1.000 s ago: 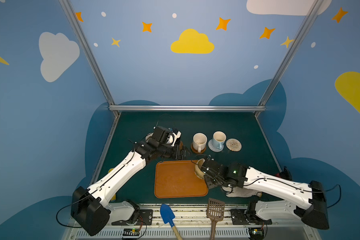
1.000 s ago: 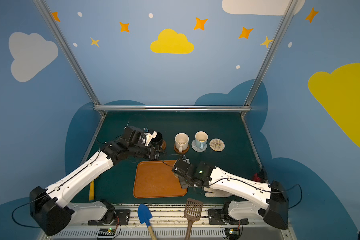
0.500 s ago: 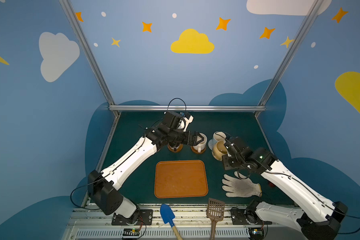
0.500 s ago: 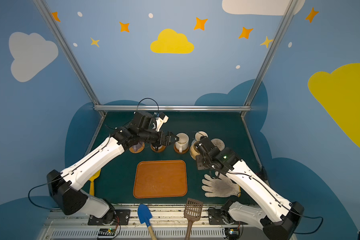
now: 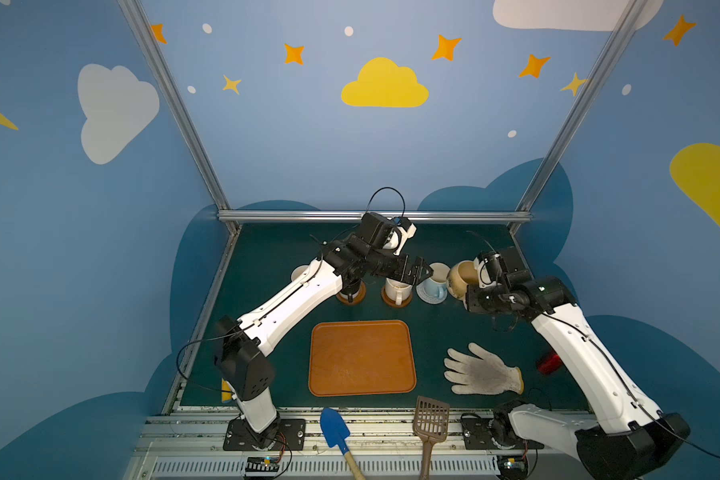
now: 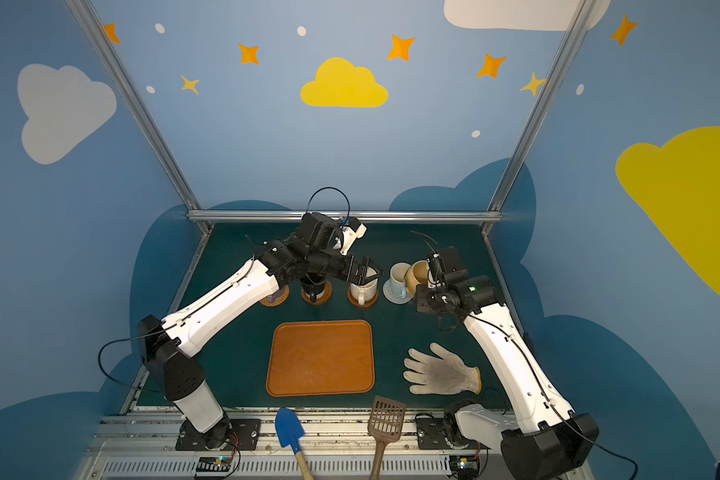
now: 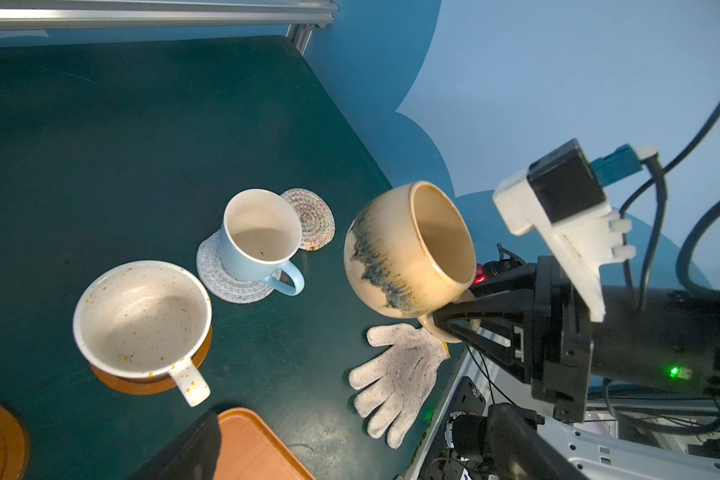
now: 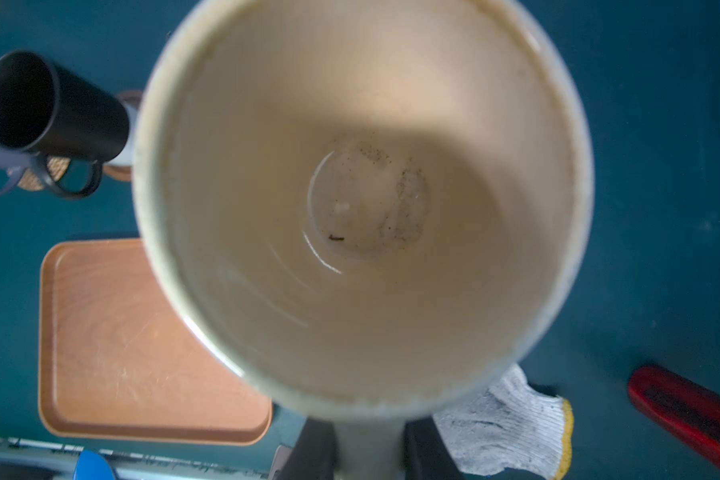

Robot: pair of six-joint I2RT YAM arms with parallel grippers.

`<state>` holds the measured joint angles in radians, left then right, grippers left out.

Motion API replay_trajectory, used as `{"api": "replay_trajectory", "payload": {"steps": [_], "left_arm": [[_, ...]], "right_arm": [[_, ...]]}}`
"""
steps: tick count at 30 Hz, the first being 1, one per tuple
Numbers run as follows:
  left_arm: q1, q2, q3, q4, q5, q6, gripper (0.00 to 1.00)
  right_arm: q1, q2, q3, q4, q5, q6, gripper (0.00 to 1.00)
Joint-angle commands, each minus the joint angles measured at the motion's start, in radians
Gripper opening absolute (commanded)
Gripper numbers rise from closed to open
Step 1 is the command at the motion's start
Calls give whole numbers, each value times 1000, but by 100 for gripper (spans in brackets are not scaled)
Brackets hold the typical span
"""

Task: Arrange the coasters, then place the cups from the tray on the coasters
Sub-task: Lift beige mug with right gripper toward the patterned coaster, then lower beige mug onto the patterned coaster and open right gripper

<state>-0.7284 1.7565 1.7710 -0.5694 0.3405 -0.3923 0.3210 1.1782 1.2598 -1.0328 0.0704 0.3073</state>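
Cups, L to R: lilac cup [image 5: 298, 273] is half hidden behind L arm, on the rattan coaster [image 6: 281, 298]. Black cup [image 6: 313, 286] stands on a brown coaster [image 6: 327, 291]. Speckled cup [image 7: 142, 318] is on the 2nd brown coaster [image 7: 142, 384], w/ left gripper [image 6: 371, 271] hovering over it, jaws spread wide, nothing in them. Pale blue cup [image 7: 260, 237] sits on the grey-white coaster [image 7: 225, 284]; beige coaster [image 7: 314, 218] just right of it is bare. Out front the tray [image 5: 362, 357] has no cups on it.

And furthest R, tan cup [image 7: 408, 249]: up in the air beside the pale blue cup, tipped w/ mouth toward the wrist, right gripper [image 7: 443, 323] clamped on its handle only.

Handling, my read: glazed ceramic, rigid, prob weighty, slick, chips easily. Handle's the sensible hold, but the round body hangs off to one side, so it may pivot in the pinch. Needs levelling before set-down, and the pale blue cup crowds the target.
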Motion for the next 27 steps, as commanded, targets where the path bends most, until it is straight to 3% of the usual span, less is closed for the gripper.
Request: {"api": "replay_trajectory", "payload": {"steps": [1, 10, 16, 27], "left_arm": [[-15, 42, 44, 12, 7, 22, 100], [-46, 171, 173, -32, -1, 45, 100], [-52, 236, 260, -86, -7, 58, 100], [-53, 245, 247, -86, 12, 59, 100]], "right_arm": [[-72, 7, 20, 110, -44, -49, 0], [-238, 183, 58, 159, -92, -65, 0], [-255, 354, 142, 186, -34, -149, 0], [-295, 530, 174, 254, -80, -276, 0]]}}
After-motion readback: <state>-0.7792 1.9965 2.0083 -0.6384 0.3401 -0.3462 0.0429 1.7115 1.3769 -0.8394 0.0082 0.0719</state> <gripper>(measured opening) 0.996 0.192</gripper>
